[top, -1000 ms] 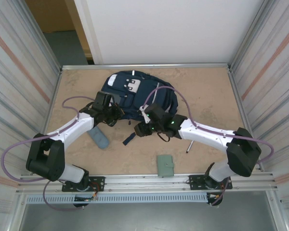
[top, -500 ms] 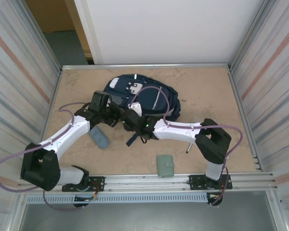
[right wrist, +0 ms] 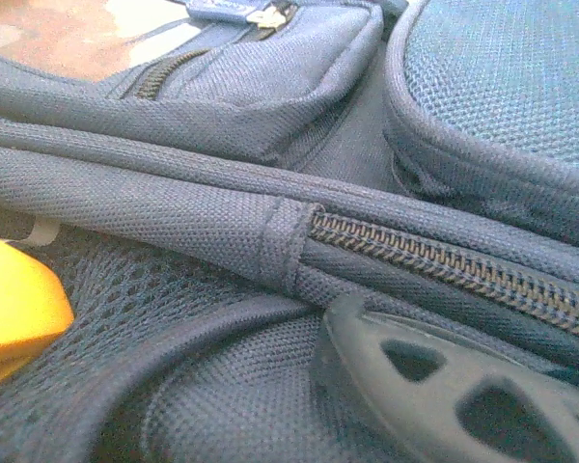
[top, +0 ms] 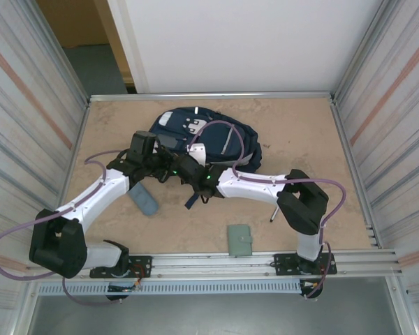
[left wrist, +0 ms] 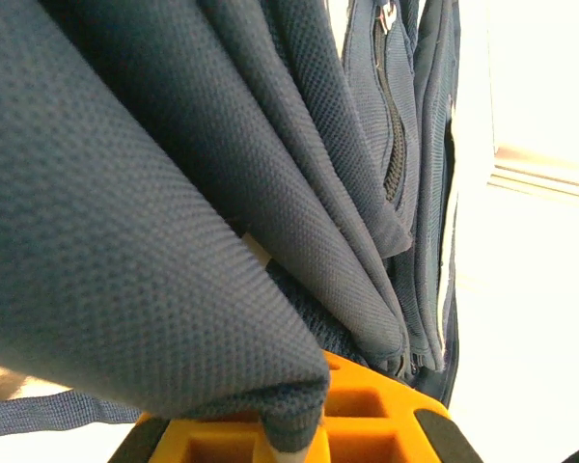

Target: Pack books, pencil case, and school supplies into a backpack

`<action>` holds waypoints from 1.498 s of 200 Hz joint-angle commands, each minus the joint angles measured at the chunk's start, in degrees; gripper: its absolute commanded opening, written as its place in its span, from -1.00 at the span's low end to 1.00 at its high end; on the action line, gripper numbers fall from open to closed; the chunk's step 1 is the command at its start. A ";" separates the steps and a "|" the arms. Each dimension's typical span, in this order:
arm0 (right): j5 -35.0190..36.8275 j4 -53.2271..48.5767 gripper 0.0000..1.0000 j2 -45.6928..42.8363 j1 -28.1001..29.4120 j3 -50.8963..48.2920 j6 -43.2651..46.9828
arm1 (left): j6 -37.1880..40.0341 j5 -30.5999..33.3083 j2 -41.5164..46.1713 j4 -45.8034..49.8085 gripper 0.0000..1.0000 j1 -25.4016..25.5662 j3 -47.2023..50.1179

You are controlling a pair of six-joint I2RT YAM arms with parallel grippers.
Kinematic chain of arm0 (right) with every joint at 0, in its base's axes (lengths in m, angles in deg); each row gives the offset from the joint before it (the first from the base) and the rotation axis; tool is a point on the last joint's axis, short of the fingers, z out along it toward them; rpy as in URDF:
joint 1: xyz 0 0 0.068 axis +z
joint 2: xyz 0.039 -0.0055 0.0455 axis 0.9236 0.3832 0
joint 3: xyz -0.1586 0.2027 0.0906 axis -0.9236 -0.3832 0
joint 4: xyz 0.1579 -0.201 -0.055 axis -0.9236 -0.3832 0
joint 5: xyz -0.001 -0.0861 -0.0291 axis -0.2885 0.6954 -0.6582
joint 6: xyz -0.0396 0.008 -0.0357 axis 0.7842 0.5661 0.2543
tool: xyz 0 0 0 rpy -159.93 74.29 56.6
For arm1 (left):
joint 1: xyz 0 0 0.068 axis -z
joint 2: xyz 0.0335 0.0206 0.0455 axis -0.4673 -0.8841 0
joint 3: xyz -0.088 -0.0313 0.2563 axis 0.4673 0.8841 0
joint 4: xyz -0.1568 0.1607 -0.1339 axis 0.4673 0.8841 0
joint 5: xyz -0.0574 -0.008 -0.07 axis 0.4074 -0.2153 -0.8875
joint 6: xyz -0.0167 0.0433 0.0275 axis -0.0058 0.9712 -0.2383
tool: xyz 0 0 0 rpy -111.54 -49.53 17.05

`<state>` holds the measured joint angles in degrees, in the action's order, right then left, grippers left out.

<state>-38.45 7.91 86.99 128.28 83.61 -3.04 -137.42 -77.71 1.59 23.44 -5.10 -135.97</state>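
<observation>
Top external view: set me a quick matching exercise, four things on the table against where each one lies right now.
Things:
1. backpack
2. pencil case
3. booklet
4. marker pen

Places:
A. near edge of the table, about midway
B. far middle
C. beside the elbow of the right arm
D. alongside the left arm

Pairs: 1-B, 2-D, 3-A, 4-C.

one backpack (top: 213, 143), one slate-blue pencil case (top: 144, 202), one grey-green booklet (top: 240, 239) and one thin dark pen (top: 272, 213).
</observation>
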 commanded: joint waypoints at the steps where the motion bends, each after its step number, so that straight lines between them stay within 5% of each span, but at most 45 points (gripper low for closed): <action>1: -2.41 0.36 -1.00 -1.92 -1.38 1.81 -2.81 | 1.19 -4.14 2.77 1.78 -1.00 0.49 -0.35; 48: -21.13 -4.76 -1.00 -7.33 -6.73 -5.41 -6.44 | 0.90 -3.44 0.65 0.40 -1.00 -2.55 0.42; 99: -30.69 -14.58 -1.00 -14.10 -14.36 -10.59 -0.82 | 9.59 -3.40 -6.06 -3.50 -1.00 -6.86 2.44; 183: -34.12 -23.90 -1.00 -23.20 -27.61 -19.18 9.21 | 20.61 -1.81 -14.78 3.49 -1.00 -14.96 -3.36; 205: -29.82 -26.77 -1.00 -22.38 -25.41 -17.75 12.98 | 22.55 -4.69 -20.76 3.98 -1.00 -17.48 -8.73; 235: -45.57 -18.42 -1.00 -19.02 -23.48 -18.07 12.83 | 28.09 -6.44 -33.28 10.71 -0.89 -19.22 -22.09; 249: -47.04 -15.72 -1.00 -15.84 -20.97 -15.79 11.50 | 28.01 -10.24 -36.20 10.87 -0.80 -19.77 -24.52; 299: -51.77 -11.19 -1.00 -7.24 -14.85 -7.15 7.95 | 28.95 -6.86 -18.30 16.21 -0.39 -17.20 -10.39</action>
<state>-84.26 -6.59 78.20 111.85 73.90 7.43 -109.96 -86.89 -27.32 33.82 -23.15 -153.04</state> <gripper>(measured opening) 0.058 0.278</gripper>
